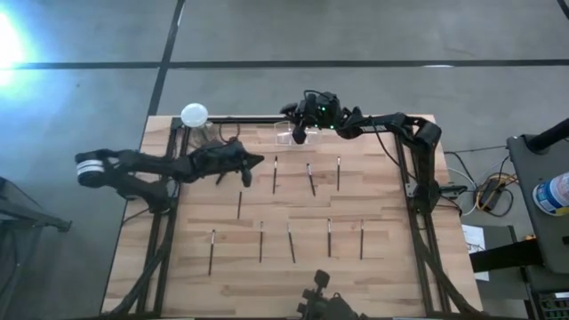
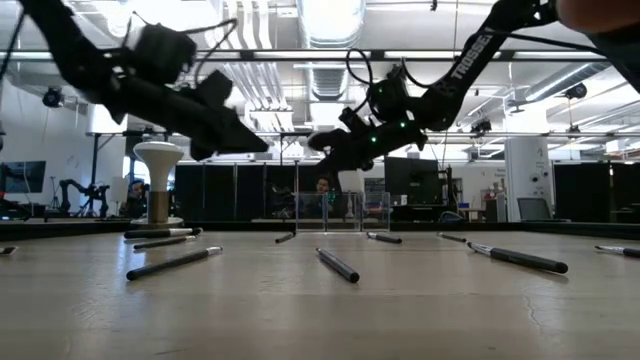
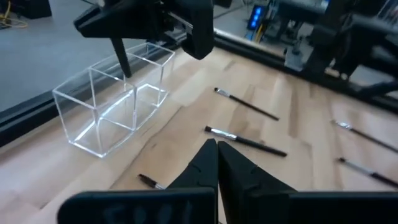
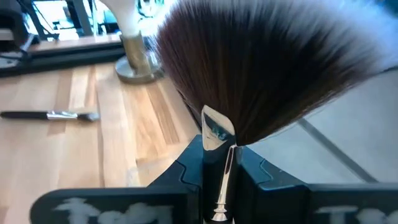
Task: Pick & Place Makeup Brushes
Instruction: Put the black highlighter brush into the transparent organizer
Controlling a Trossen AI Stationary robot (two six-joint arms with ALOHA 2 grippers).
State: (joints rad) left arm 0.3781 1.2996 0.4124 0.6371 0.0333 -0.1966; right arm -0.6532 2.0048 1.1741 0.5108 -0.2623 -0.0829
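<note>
Several thin dark makeup brushes [image 1: 291, 244] lie flat and scattered on the wooden table. A clear box with compartments [image 3: 118, 99] stands near the far edge. My right gripper [image 1: 299, 135] hovers over this box [image 1: 286, 136], shut on a fan-headed brush [image 4: 261, 68]. My left gripper [image 1: 252, 163] is shut and empty. It hangs above the table, left of the box and clear of the brushes [image 3: 245, 142] below it. My right gripper pinches the fan brush between its two fingers at the silver ferrule [image 4: 217, 132], just under the bristles. The brown fan of bristles spreads out beyond the fingertips. In the left wrist view a thin dark part of the brush [image 3: 122, 60] hangs down below the gripper over the box, lifted clear.
A white ball-topped stand [image 1: 194, 116] is at the far left corner, close to the left arm. One brush [image 4: 53, 115] lies near it. Bare wood lies between the two rows of brushes and along the near edge [image 1: 293, 298].
</note>
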